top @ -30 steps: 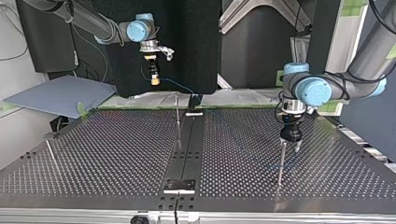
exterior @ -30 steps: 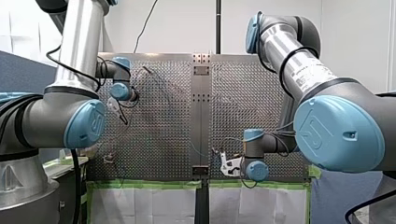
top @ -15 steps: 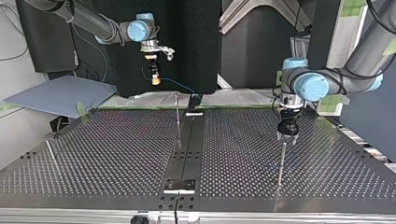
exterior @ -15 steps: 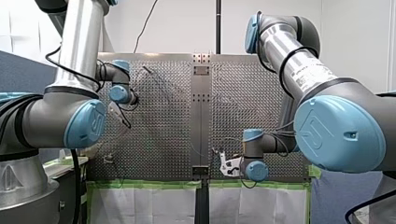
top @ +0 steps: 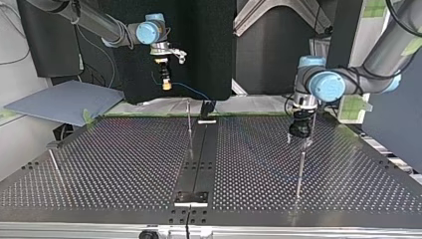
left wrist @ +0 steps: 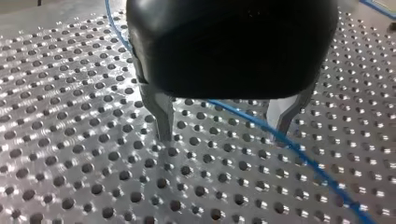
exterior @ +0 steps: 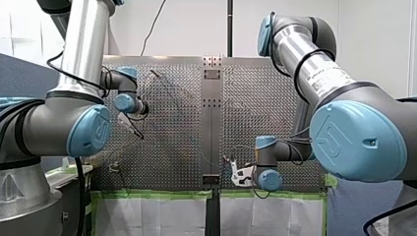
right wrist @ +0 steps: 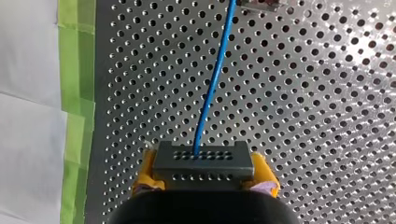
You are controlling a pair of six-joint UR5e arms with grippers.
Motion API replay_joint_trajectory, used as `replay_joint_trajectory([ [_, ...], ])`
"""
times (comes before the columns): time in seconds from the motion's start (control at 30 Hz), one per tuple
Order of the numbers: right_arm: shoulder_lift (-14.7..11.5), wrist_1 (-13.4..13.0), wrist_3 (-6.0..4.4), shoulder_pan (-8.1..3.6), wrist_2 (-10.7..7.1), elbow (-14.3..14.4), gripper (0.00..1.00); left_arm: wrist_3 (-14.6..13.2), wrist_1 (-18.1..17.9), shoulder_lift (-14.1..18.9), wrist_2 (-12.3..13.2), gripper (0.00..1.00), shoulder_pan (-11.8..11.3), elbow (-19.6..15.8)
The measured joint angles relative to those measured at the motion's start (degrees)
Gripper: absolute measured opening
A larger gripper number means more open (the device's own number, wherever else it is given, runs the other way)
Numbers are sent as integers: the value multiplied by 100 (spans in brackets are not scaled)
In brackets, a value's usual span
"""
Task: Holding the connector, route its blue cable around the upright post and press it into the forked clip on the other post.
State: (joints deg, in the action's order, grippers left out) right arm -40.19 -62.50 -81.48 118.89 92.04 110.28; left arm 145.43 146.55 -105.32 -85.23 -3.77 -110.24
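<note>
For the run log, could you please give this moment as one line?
right gripper: shut on dark grey rectangular connector | left gripper: open over perforated metal table | thin blue cable: runs under it

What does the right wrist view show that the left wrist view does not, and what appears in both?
Only the right wrist view shows the dark connector clamped between my right gripper's yellow pads, with the blue cable leaving its face, and green tape along the table edge. Only the left wrist view shows my left gripper, black with metal fingers standing apart and gripping nothing. Both show the blue cable, which in the left wrist view passes between those fingers, and the perforated table.
</note>
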Motion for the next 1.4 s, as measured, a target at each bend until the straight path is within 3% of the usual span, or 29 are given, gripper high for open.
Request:
replay_joint_trajectory([
  [0.3,-2,9,7,25,-1,1,0,-144,-18,3,7,100,66,-339],
  [0.63,2,9,8,36,6,0,0,-668,-111,18,-117,100,132,-839],
  [0.8,1,9,15,48,2,0,0,-892,72,85,-232,100,170,-880],
  [1.17,0,-9,8,50,3,0,0,-1398,570,553,-696,100,235,-875],
  [1.4,-1,-30,7,51,-1,0,0,-1714,887,870,-1011,100,211,-651],
])
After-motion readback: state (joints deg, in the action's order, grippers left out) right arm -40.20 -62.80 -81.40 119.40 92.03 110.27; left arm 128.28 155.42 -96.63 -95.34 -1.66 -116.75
